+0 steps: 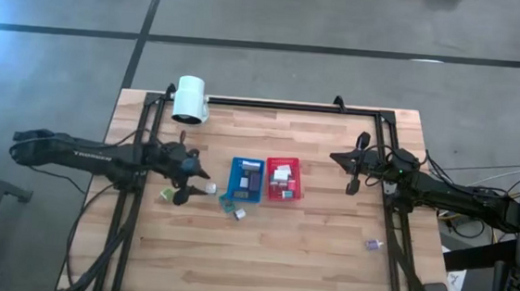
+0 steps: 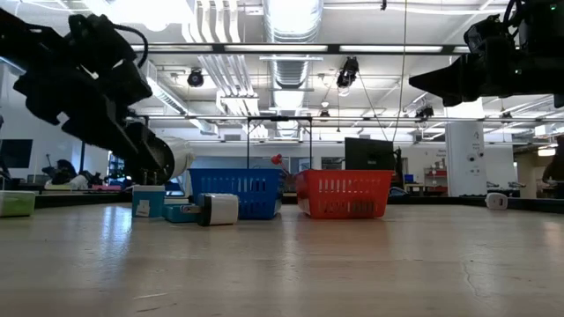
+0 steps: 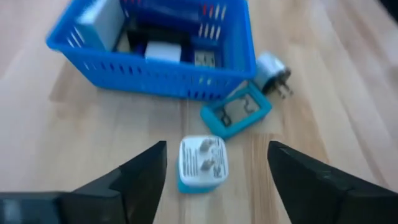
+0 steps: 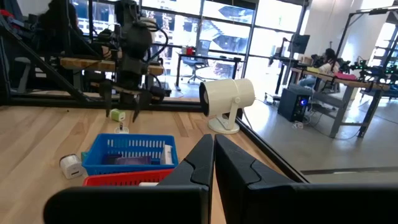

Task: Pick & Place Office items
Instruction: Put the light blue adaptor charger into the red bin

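Fingers (image 3: 147, 180) of your left gripper (image 3: 214, 177) stand wide apart and hold nothing, set either side of a small white plug block (image 3: 203, 163) on a teal base, so a straight drop would bracket it. That block lies on the table (image 1: 307, 251), just beside the blue basket (image 1: 246, 181), with a teal frame (image 3: 236, 110) and a white adapter (image 3: 272, 72) near it. Several items already fill the blue basket and the red basket (image 1: 283, 180); one stray piece (image 1: 373, 245) lies well apart. Your right gripper (image 4: 213, 163) waits above the table's right side, fingers pressed together, empty.
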